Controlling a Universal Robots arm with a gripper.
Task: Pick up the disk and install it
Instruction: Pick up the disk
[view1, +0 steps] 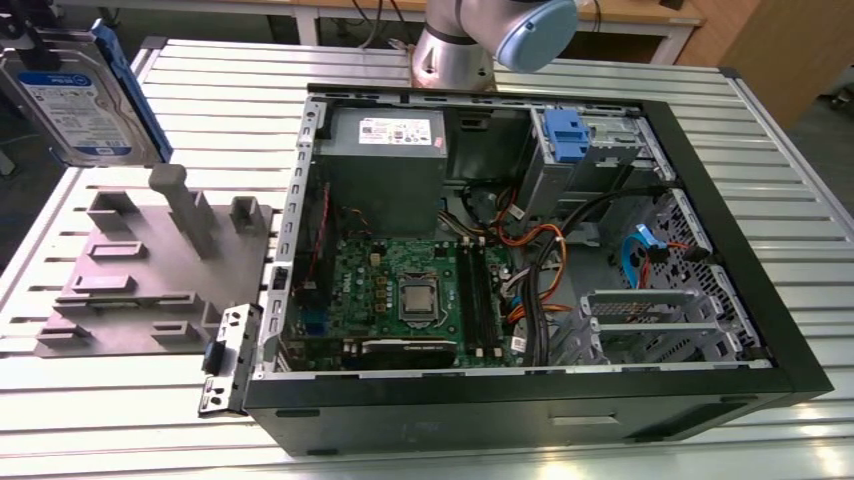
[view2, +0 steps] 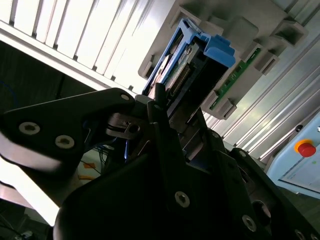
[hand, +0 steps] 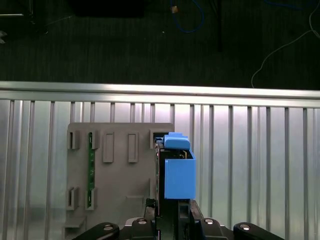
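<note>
**Slatted bench, disk in the grip**

Ribbed aluminium tabletop (view1: 747, 110) carries everything we see: a grey fixture plate (view1: 120, 290) toward the exterior view's left and an open computer case (view1: 534, 412) beside it. Our gripper (hand: 170, 206) is clamped on the disk (view1: 74, 100). The disk hangs on edge over the plate, clear of the table and well apart from the case. In both wrist views its blue side rail (hand: 179, 172) faces us.

We judge the carry to be the step in hand. To do it well, we would hold the disk square in the jaws and high enough to pass the case wall. We would also line its rails up with the drive cage (view1: 601, 150) by the blue latch (view1: 566, 135), minding the orange and black cables (view1: 534, 250) nearby.

Inside the case sit the motherboard (view1: 387, 270), the grey power supply (view1: 387, 150) and that cage, whose inside we cannot see. On the plate, one slot holds a thin green circuit strip (hand: 91, 165); the slots around it look unfilled.
</note>
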